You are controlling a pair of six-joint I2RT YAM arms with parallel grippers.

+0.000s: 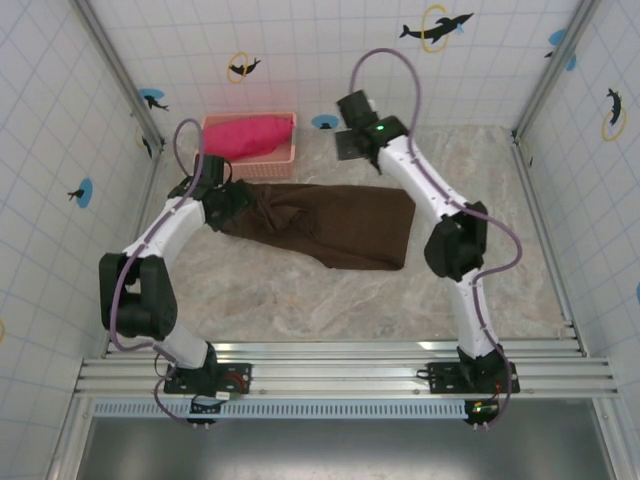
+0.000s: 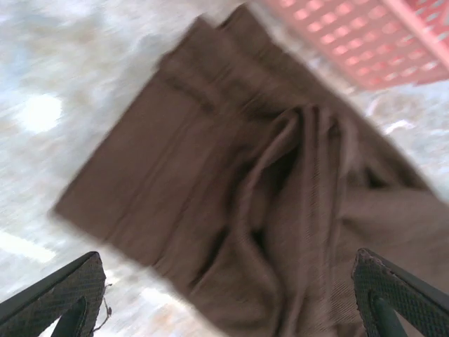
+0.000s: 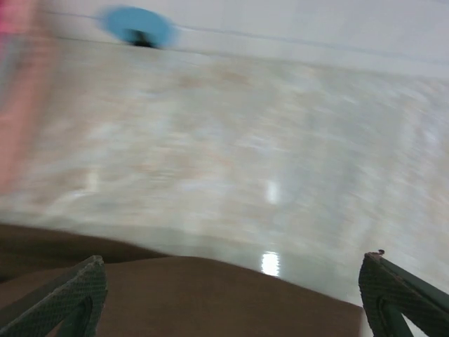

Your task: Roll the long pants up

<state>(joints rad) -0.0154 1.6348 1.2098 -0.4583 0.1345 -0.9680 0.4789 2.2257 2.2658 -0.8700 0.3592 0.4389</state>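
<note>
Top external view has the long pants (image 1: 330, 228) lying on the worktop (image 1: 300, 300) just in front of the pink basket (image 1: 262, 168). They are dark brown and laid as one broad strip, smooth except for rumpled folds at the end nearest the basket. The left claw (image 2: 224, 298) hangs over that bunched end, fingers wide apart and empty, probably poised to start the roll there. The right claw (image 3: 231, 298), raised to the basket's right, is likewise spread wide and holds nothing, seemingly on its way to the pants.

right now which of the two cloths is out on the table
The dark brown long pants, spread across the table; the pink-red cloth sits bundled in the pink basket.
</note>
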